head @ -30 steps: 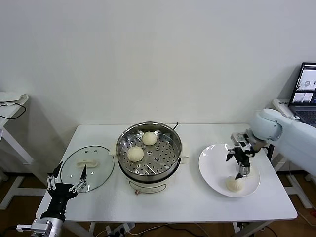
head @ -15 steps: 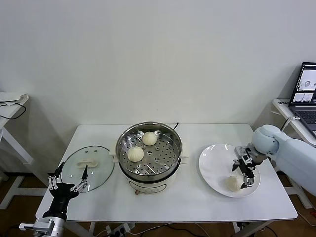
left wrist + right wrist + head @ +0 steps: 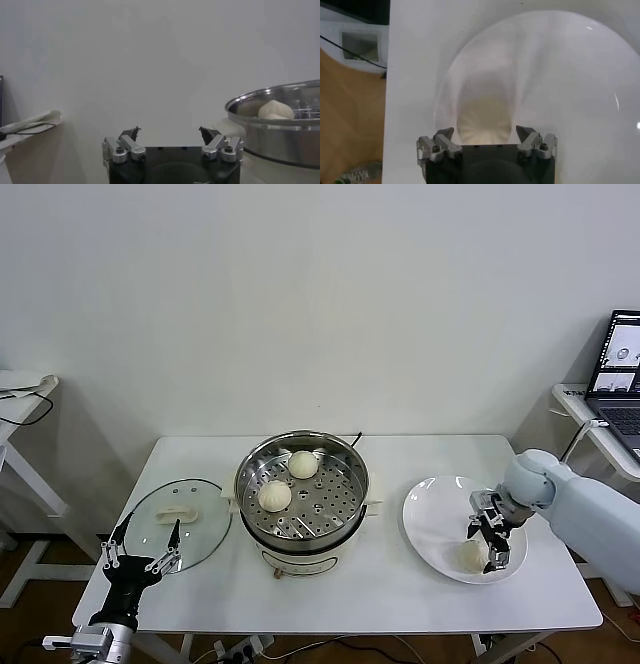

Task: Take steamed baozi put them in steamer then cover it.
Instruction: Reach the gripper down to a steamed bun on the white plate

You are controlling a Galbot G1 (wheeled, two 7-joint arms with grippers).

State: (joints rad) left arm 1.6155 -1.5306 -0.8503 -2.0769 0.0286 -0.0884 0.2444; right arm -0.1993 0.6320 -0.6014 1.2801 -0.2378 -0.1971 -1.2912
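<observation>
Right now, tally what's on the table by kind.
Baozi: 4, two in the steamer, two on the plate
Steamer: 1
Glass lid: 1
Plate: 1
Total: 7

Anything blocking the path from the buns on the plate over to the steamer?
Nothing visible. The right hand is at a bun on the plate; bare table lies between plate and steamer, whose top is open. The lid lies on the far side.
</observation>
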